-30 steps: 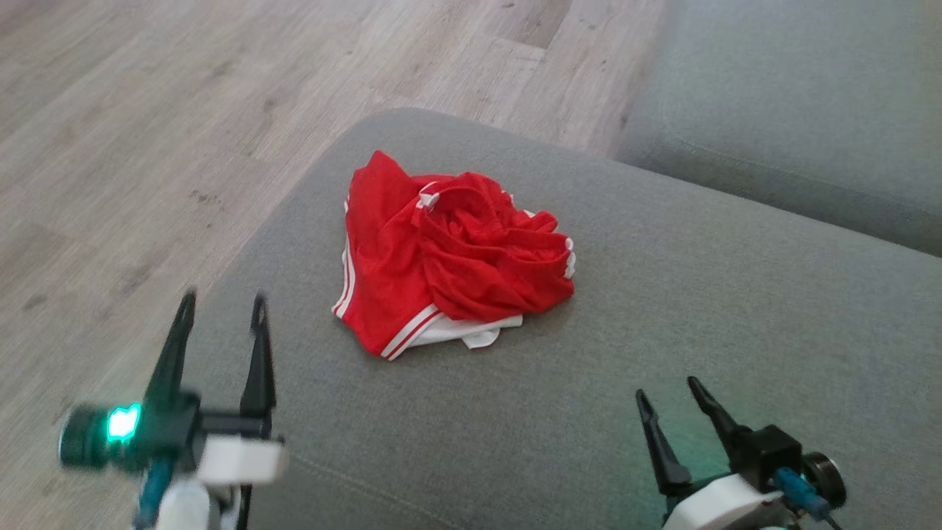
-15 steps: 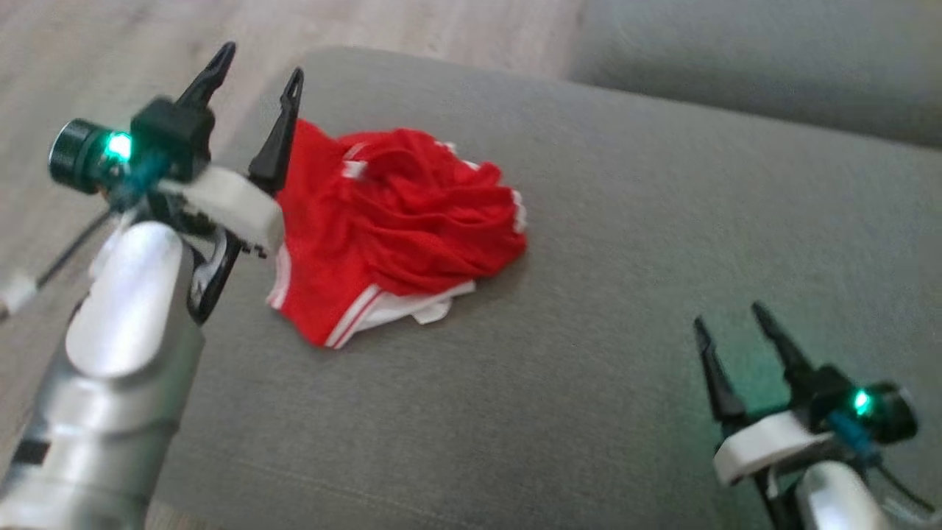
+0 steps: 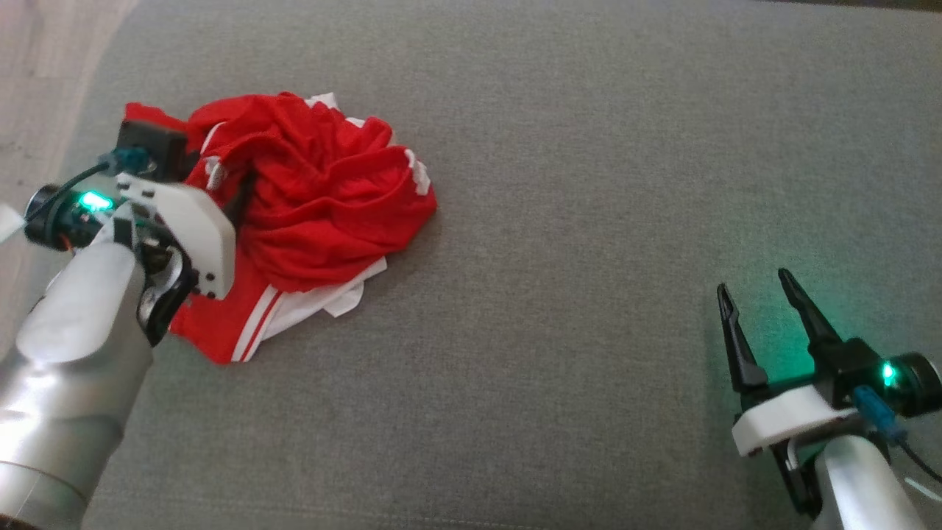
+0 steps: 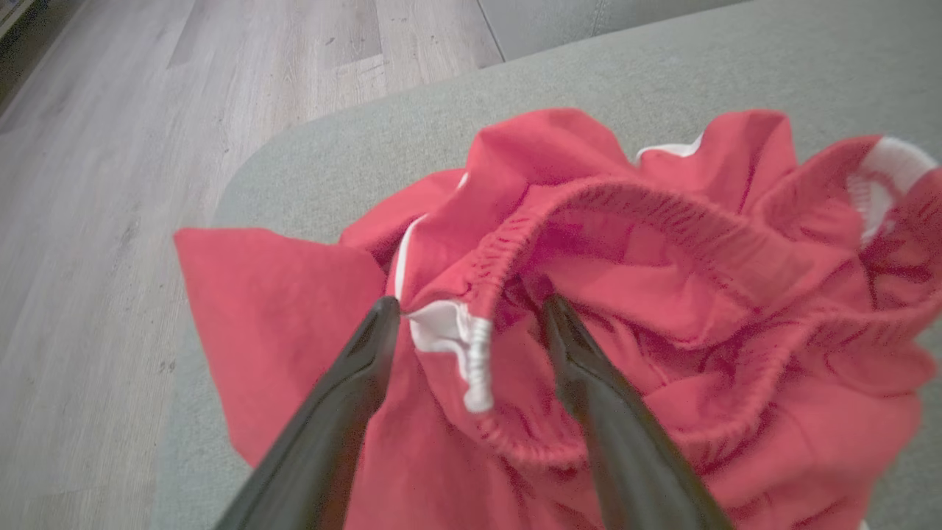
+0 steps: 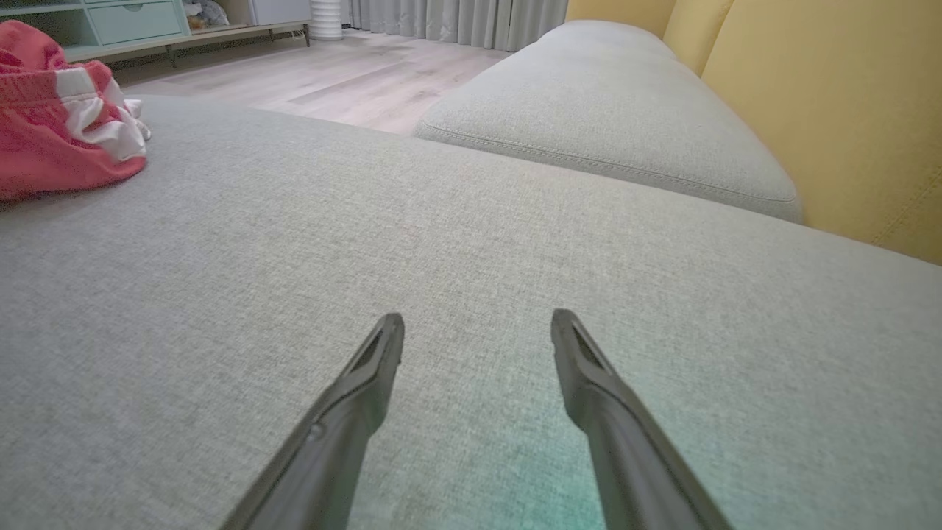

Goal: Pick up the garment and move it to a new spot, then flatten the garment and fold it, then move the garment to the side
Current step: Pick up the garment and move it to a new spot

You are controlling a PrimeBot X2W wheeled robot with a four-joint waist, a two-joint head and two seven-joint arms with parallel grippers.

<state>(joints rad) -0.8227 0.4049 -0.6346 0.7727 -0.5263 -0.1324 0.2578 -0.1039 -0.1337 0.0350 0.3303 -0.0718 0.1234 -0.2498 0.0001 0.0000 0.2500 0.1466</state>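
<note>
Lowered onto the crumpled red garment [image 3: 324, 199] it flanked a moment ago, our left gripper [image 4: 471, 305] straddles the waistband [image 4: 625, 200] near the left edge of the grey cushion [image 3: 589, 221], jaws wide for the lift, while our right gripper [image 3: 756, 281] waits open, well apart.

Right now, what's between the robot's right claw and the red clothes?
Just bare grey cushion. In the head view that stretch runs from the right gripper across to the crumpled red garment, with nothing lying on it.
</note>
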